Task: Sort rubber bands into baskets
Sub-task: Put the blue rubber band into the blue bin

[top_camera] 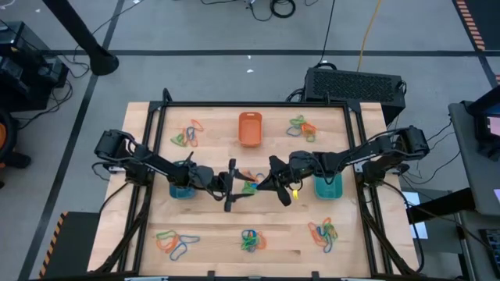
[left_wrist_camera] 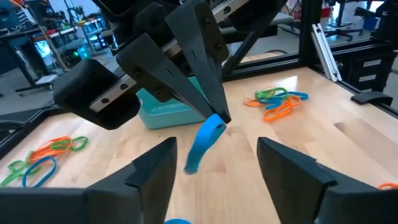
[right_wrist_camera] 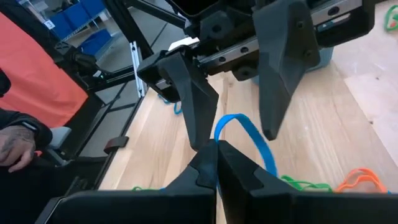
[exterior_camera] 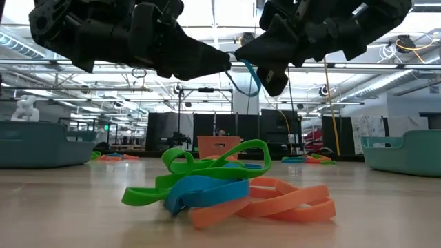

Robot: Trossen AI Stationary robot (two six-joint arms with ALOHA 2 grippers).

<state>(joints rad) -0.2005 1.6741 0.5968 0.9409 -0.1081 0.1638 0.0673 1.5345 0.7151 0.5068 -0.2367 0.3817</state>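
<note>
My right gripper (left_wrist_camera: 219,118) is shut on a blue rubber band (left_wrist_camera: 205,140) above the table's middle. It hangs over a pile of green, blue and orange rubber bands (exterior_camera: 220,189) lying on the wood. My left gripper (top_camera: 233,186) faces it from the left, open. Its two fingers (right_wrist_camera: 189,106) stand on either side of the hanging loop (right_wrist_camera: 245,130); whether they touch it, I cannot tell. The orange basket (top_camera: 250,129) stands at the far middle, the blue basket (top_camera: 182,190) under the left arm and the teal basket (top_camera: 328,187) under the right arm. My right gripper pinches the blue band's upper end (left_wrist_camera: 216,121) between its two fingertips. The fingers come from the table's right, slanting a little downward. The band hangs below them as a slack loop (exterior_camera: 247,77), clear of the pile and the table.
Other small heaps of rubber bands lie at the far left (top_camera: 187,134), far right (top_camera: 302,127), near left (top_camera: 176,242), near middle (top_camera: 251,240) and near right (top_camera: 323,230). A black frame (top_camera: 234,104) borders the table. A person's hand (right_wrist_camera: 15,146) shows beyond the table.
</note>
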